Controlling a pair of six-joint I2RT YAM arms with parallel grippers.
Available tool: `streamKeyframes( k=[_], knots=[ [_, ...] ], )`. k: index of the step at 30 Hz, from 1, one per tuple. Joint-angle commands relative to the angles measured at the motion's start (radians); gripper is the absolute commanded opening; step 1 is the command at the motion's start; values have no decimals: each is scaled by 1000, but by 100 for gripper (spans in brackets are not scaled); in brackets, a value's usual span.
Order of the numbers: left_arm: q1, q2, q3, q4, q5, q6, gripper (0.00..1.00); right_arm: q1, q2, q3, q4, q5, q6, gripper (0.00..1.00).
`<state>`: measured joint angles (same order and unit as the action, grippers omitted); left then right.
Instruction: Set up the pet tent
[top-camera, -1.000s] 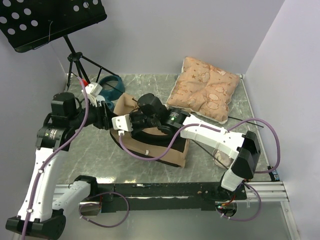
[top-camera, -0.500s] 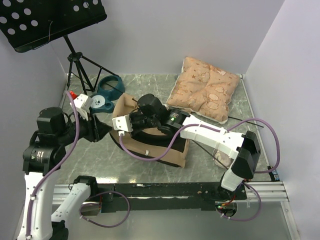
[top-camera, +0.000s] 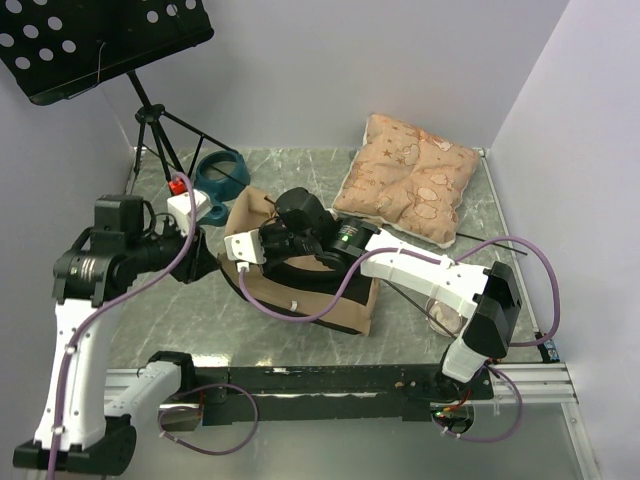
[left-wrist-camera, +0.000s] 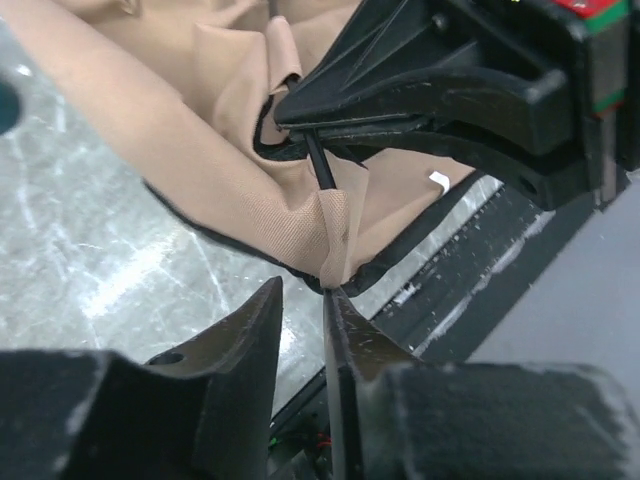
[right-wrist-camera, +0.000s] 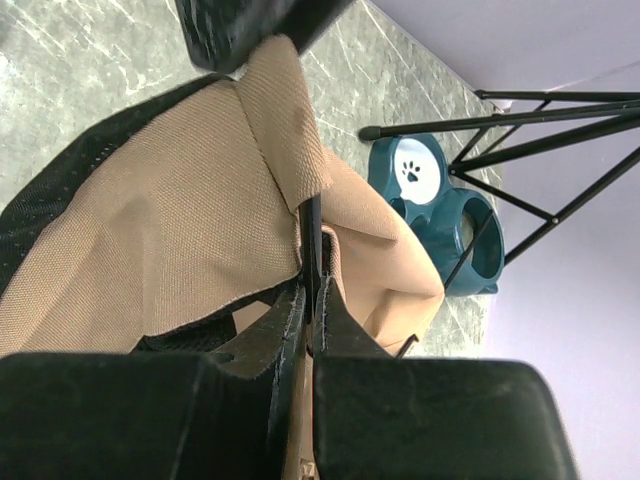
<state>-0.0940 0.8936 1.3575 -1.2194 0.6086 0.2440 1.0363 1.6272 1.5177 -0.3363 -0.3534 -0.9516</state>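
The pet tent (top-camera: 335, 312) lies collapsed in the middle of the table (top-camera: 300, 165), with both arms working its left end.
Far left, the left gripper (left-wrist-camera: 300, 305) sits raised at the tent's corner. Its fingers (left-wrist-camera: 255, 335) stand a narrow gap apart, and the folded fabric tip is right at them, not clearly pinched. Just behind, the blue double bowl (top-camera: 222, 172) rests by the music stand (top-camera: 90, 40) legs. Across to the right gripper (right-wrist-camera: 310, 280): it's clamped tight on a thin black pole (right-wrist-camera: 312, 225) running into the tan fabric. Well off right, the plush cushion (top-camera: 405, 180) fills the back corner.
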Motion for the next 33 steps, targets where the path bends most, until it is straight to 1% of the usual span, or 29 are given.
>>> streamKeyframes(
  k=[1,5,10,20,22,29,31,32,33],
  knots=[
    [4,11,3,-2,94,52,27,-4,-30,12,-17,-9,4,0],
    [4,4,-23,73,140,-15,21,-2,-32,9,-17,-9,7,0],
    [2,18,-47,129,177,-66,20,1,-29,13,-24,-18,4,0],
    [2,15,-107,248,178,-187,28,18,-36,10,-24,-27,8,0],
    [2,13,-113,259,178,-201,31,22,-36,9,-26,-29,8,0],
    [2,16,-150,276,172,-236,37,27,-33,6,-20,-32,14,0],
    [2,18,-162,285,180,-236,42,28,-35,6,-21,-35,14,0],
    [2,21,-163,288,192,-273,42,30,-33,7,-23,-36,16,0],
    [0,22,-164,285,201,-272,42,31,-32,6,-24,-35,16,0]
  ],
)
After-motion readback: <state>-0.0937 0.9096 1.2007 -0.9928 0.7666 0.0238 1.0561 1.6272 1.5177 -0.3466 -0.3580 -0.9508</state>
